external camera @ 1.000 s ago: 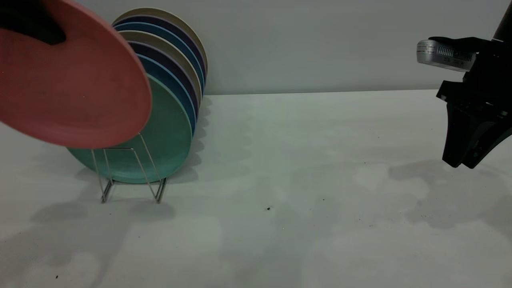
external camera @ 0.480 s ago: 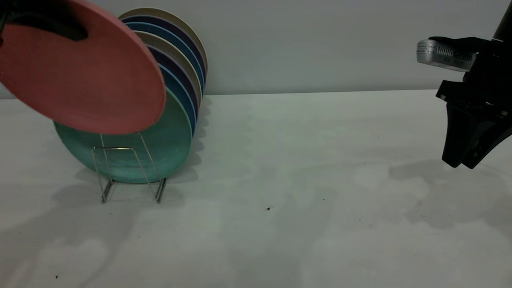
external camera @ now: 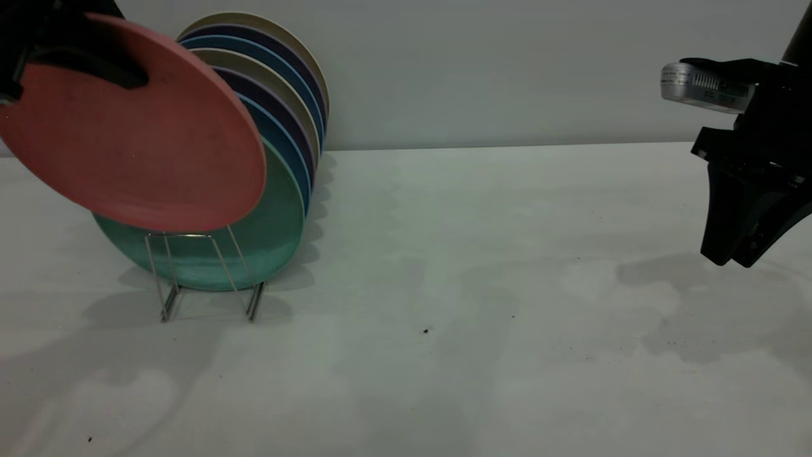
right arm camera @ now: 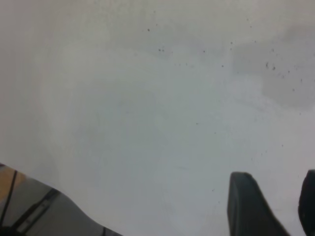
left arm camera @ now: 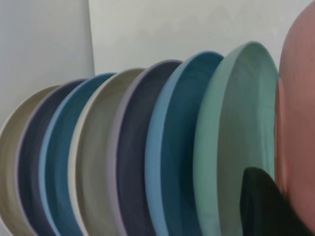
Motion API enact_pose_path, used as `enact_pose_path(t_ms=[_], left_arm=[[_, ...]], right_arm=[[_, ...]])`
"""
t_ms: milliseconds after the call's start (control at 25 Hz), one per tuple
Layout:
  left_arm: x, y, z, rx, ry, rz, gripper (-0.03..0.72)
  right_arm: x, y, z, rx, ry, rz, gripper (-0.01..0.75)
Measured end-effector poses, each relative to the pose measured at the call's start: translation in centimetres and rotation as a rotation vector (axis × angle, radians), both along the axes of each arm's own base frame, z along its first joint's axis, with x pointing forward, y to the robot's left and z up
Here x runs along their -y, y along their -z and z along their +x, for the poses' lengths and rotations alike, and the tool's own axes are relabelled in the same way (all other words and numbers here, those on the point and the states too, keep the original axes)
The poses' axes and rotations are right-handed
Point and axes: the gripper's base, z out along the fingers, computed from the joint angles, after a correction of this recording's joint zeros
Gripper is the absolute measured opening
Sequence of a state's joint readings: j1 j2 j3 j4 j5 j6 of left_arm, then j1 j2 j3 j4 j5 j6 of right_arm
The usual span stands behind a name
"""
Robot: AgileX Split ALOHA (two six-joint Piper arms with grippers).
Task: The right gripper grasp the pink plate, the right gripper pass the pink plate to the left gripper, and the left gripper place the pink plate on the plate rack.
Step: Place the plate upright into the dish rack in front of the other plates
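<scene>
My left gripper point(external camera: 117, 73) is at the top left, shut on the upper rim of the pink plate point(external camera: 139, 139). It holds the plate tilted in the air, just in front of the mint-green plate point(external camera: 279, 222), with its lower edge over the front loops of the plate rack point(external camera: 209, 273). In the left wrist view one black finger point(left arm camera: 261, 201) lies against the pink plate point(left arm camera: 298, 113), next to the green plate point(left arm camera: 236, 123). My right gripper point(external camera: 733, 257) hangs at the far right above the table, open and empty; it also shows in the right wrist view point(right arm camera: 275, 189).
The rack holds several upright plates behind the green one: blue point(external camera: 279, 136), dark purple and beige. The white table point(external camera: 476, 266) stretches between rack and right arm. The table's edge point(right arm camera: 64, 194) shows in the right wrist view.
The left gripper has carried the pink plate to the right, toward the rack, first up and then slightly down again, so it now overlaps the green plate more. The right arm has not moved.
</scene>
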State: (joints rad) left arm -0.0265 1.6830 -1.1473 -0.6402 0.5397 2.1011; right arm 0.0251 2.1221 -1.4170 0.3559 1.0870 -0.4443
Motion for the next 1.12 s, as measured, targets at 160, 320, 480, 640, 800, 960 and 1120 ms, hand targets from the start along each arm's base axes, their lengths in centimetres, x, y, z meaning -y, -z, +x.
enact_pose_path(t_ms=[160,320,480,640,800,960,1120], left_arm=[[-0.1,0.7,0.4,-0.004,-0.013,0.004,0.128],[-0.1,1.7,0.7,-0.029,-0.015,0.005,0.128],[-0.1,2.6,1.0,-0.051,-0.019,0.005,0.128],[-0.1,3.5,1.3,-0.077,-0.021,0.004,0.128],[0.0,3.9,1.4,-0.084,-0.034,-0.010,0.128],[0.0,4.1,1.5,-0.090,-0.035,-0.011,0.144],[0.0,4.1,1.5,-0.086,-0.038,-0.010,0.240]], right_arm=[[0.0,0.0,0.0,0.001,0.000,0.000,0.276],[0.0,0.0,0.0,0.001,0.000,0.000,0.276],[0.0,0.0,0.0,0.001,0.000,0.000,0.277],[0.0,0.0,0.0,0.002,0.001,0.000,0.277],[0.0,0.0,0.0,0.002,0.001,0.000,0.277],[0.0,0.0,0.0,0.002,0.001,0.000,0.277],[0.0,0.0,0.0,0.003,0.001,-0.001,0.277]])
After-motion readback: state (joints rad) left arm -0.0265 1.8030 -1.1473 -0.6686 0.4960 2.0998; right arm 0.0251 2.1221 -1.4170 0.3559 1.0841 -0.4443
